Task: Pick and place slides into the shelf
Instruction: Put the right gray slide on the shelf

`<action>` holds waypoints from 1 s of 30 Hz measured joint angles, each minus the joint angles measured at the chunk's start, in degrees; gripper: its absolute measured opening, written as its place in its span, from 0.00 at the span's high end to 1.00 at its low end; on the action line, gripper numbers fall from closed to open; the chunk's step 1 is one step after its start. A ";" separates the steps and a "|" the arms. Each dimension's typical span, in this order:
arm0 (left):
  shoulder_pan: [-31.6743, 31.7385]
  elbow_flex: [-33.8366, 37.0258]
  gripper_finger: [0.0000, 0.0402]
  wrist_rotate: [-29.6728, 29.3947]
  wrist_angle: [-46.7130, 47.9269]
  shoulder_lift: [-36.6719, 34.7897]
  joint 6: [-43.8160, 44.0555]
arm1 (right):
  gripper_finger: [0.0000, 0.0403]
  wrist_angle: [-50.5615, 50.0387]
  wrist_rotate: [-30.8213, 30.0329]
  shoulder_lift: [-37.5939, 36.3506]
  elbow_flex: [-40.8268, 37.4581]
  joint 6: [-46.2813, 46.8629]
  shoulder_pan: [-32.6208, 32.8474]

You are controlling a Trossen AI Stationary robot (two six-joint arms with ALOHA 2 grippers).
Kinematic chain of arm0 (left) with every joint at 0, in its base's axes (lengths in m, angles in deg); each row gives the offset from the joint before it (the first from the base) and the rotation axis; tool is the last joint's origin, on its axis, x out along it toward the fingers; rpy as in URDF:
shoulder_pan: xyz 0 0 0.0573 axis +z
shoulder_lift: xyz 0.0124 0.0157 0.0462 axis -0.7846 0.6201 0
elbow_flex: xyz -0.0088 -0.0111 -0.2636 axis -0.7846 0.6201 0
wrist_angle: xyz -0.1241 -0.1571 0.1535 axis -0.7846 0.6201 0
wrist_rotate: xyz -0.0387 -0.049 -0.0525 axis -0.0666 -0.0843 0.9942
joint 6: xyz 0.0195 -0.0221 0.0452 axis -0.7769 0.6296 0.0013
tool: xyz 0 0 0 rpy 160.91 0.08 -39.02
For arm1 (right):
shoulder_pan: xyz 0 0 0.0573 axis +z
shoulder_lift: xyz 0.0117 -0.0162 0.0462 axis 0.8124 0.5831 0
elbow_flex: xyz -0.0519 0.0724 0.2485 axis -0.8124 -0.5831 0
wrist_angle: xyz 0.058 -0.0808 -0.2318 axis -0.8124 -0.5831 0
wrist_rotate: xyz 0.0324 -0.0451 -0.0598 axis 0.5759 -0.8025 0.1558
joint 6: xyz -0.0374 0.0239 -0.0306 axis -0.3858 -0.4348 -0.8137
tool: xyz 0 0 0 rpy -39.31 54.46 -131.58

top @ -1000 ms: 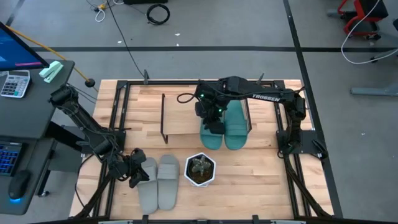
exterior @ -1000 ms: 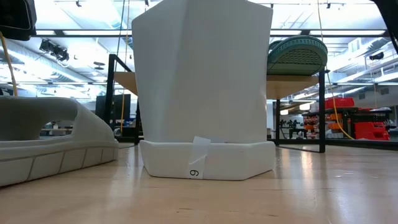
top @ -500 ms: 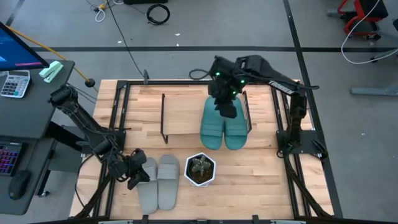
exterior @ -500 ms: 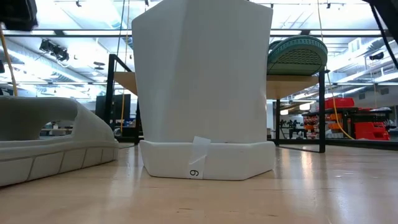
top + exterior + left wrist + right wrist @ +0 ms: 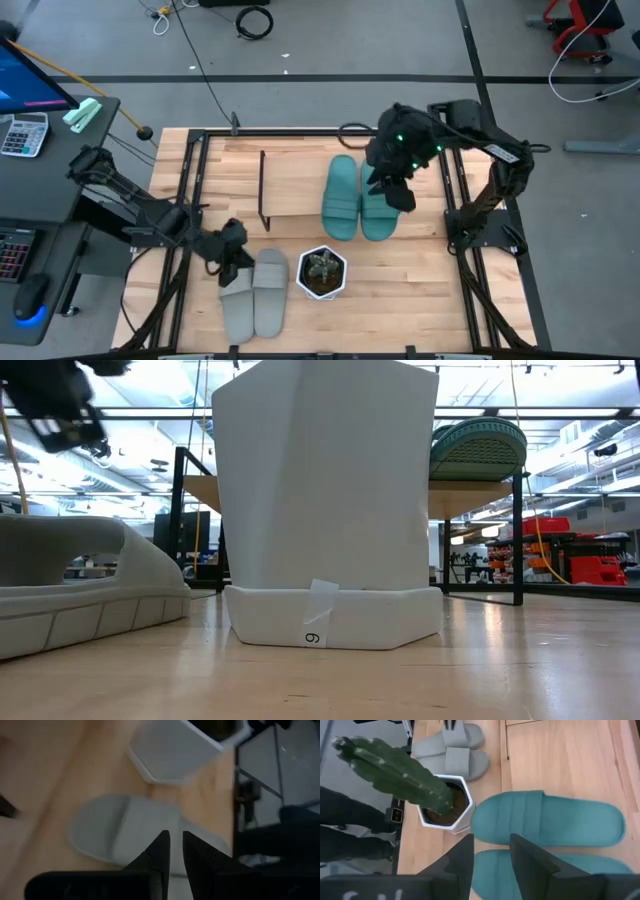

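You have two teal slides [image 5: 357, 198] lying side by side on the shelf [image 5: 290, 185], soft and rubbery with wide straps, toes pointing toward the white hexagonal pot [image 5: 322, 272]; in the low view one shows its ribbed sole up on the board [image 5: 478, 450]. Your right hand [image 5: 397, 193] hangs well above the outer teal slide, arm folded in from the counter's [image 5: 400, 275] right edge, fingers [image 5: 529, 855] a narrow gap apart and grasping nothing. The two light grey slides [image 5: 255, 290] lie together on the counter, just beside the pot. Your left hand [image 5: 232, 262] is raised well above the toe of the nearer grey slide [image 5: 120, 832], arm stretched along the counter's left side, fingers [image 5: 159, 852] nearly together with nothing between them.
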 joint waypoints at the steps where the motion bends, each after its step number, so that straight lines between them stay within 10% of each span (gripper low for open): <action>1: 1.45 -0.16 0.86 0.39 0.09 0.00 -1.38 | 0.67 0.00 -1.03 -0.23 0.00 1.09 1.25; 30: 15.67 -0.29 0.52 23.53 -11.22 23.75 -26.41 | 0.67 0.07 -17.22 -0.49 -0.04 26.65 24.53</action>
